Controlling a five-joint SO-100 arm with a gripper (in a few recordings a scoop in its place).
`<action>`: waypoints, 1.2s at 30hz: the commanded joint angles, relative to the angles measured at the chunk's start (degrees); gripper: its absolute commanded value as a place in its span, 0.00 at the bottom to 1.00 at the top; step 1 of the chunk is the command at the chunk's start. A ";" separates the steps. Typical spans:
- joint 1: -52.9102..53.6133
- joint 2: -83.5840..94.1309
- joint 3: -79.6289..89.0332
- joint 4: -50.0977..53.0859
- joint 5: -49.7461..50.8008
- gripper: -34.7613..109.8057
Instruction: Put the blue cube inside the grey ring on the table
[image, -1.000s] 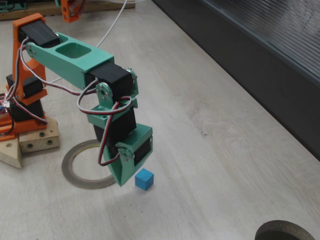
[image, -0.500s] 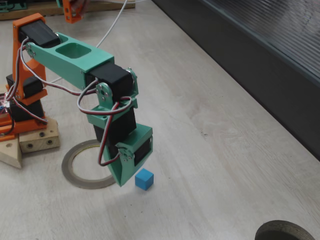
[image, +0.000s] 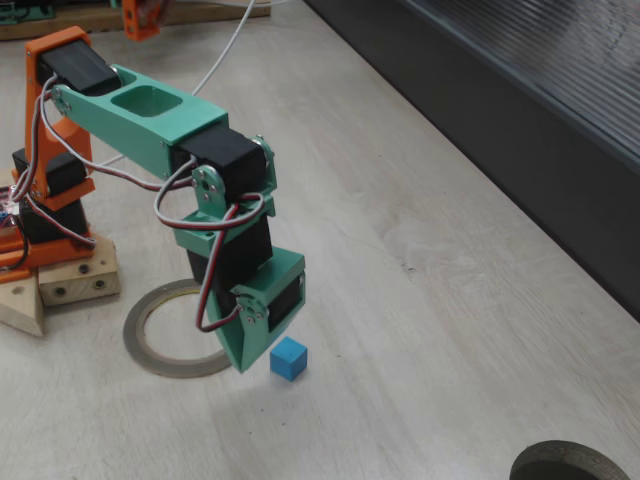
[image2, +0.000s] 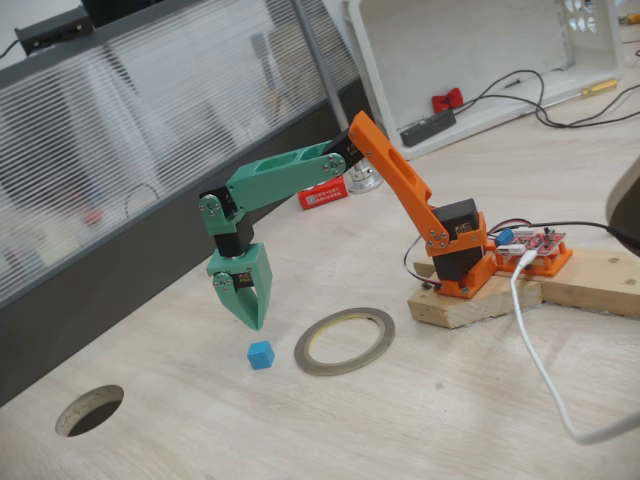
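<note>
The blue cube (image2: 260, 354) lies on the table (image2: 420, 420), just beside the grey ring (image2: 345, 341) and outside of it. The gripper (image2: 254, 322) hangs a little above the cube, pointing straight down, with the two green fingers together and holding nothing. The green forearm reaches out almost level from the orange upper arm (image2: 395, 175), which leans away from its base on a wooden block (image2: 480, 302).

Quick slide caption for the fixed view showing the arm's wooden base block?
Green tool hangs above the blue cube, which sits outside the grey ring.
</note>
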 joint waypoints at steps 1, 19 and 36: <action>0.18 0.79 -1.49 0.62 0.44 0.24; 0.18 0.79 -0.79 1.14 0.00 0.24; 0.18 1.05 -0.79 1.23 -0.09 0.30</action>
